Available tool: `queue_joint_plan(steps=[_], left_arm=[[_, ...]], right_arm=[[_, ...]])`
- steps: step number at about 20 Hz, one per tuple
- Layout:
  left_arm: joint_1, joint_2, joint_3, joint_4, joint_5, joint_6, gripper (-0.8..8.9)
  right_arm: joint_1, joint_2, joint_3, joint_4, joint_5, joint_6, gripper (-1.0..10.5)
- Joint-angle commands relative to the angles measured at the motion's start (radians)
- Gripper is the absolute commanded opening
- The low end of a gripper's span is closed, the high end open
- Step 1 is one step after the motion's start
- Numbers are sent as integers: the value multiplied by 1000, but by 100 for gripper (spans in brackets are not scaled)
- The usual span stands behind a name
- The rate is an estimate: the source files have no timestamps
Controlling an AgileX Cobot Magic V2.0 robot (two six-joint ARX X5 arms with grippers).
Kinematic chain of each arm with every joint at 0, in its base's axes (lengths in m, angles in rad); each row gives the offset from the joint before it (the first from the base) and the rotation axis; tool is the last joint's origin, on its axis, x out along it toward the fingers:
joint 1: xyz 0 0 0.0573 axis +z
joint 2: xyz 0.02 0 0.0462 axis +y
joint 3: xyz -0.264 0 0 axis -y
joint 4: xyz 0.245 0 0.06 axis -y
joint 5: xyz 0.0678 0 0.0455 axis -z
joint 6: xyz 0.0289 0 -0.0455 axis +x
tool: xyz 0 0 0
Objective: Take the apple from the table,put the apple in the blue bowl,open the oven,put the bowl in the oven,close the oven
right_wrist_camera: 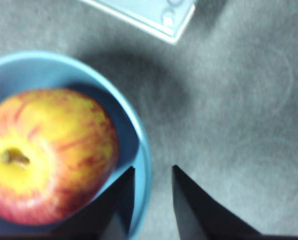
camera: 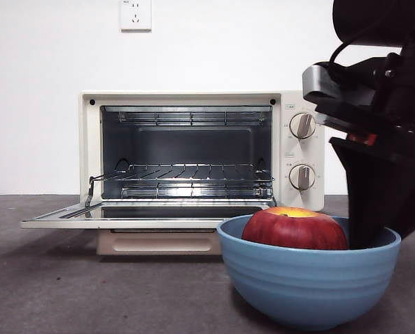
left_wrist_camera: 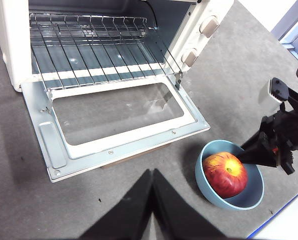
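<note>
- At far left, the cream-white boxy toaster oven [camera: 193, 149] stands open on the dark grey speckled table [camera: 54, 292], its glass-windowed door [camera: 144, 214] folded down flat and the wire rack [camera: 193, 172] bare inside.
- The left hand [left_wrist_camera: 152, 176] hangs above the table in front of the lowered door, its two black jaws pressed together on nothing; it appears to be waiting.
- Right of the door, the round dark-red apple with its yellow top [camera: 295, 228] sits inside the wide light-blue glossy ridged bowl [camera: 308, 285], which rests on the table just off the door's right front corner.
- At the bowl's right side, the right hand [right_wrist_camera: 152, 172] straddles the rim, one jaw inside the wall and one outside, narrowly apart and not yet pinched on it.
- The step in hand looks to be lifting the bowl into the oven: the jaws should seat deep over the rim and clamp firmly before any lift, since a one-sided rim grip lets the bowl tilt and the apple roll.
- The carry should stay level and rise over the door's front edge, which lies between bowl and rack.
- Farthest right on the oven, two round knobs [camera: 302, 149] flank the opening; the arm should keep clear of them.
</note>
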Motion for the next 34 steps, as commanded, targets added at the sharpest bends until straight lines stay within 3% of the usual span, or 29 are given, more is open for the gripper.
queue_joint_plan(steps=[1, 9, 16, 21, 24, 34], left_arm=[[-5, 4, 7, 9, 4, -4, 7], [-5, 4, 7, 9, 4, -2, 7], [-4, 5, 7, 11, 3, 7, 7], [-5, 12, 7, 15, 3, 26, 7], [-5, 17, 7, 16, 3, 38, 7], [-5, 18, 7, 14, 3, 65, 7]], right_arm=[[9, 14, 2, -23, -24, 0, 93], [9, 14, 2, -14, -46, 16, 3], [23, -36, 38, -16, -74, 103, 3], [40, -34, 195, -36, -60, 179, 3], [39, 20, 292, -35, -3, 218, 3], [16, 399, 715, -67, 95, 367, 3]])
